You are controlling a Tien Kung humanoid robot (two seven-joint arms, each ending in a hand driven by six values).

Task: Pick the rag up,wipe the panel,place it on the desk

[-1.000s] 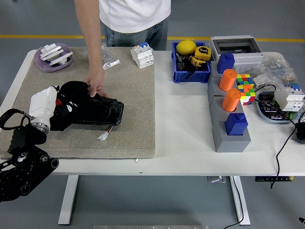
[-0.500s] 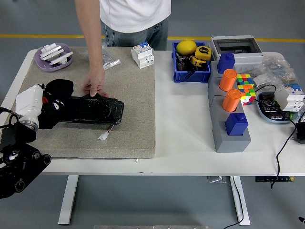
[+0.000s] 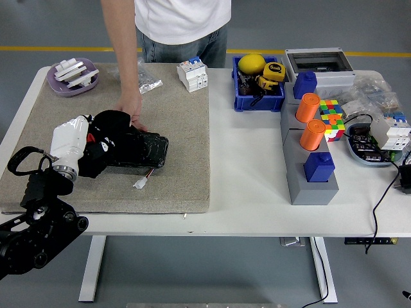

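Head view: the left hand (image 3: 103,142) lies over the black panel (image 3: 138,151) on the beige mat (image 3: 180,128), clenched on what appears to be a black rag (image 3: 110,122); rag and hand are hard to separate. A person's hand (image 3: 131,115) touches the panel's far edge, apparently steadying it. Recommended: keep the rag flat, press evenly, stroke along the panel's length, and avoid the white connector (image 3: 139,184) at its near edge. The right hand is not visible.
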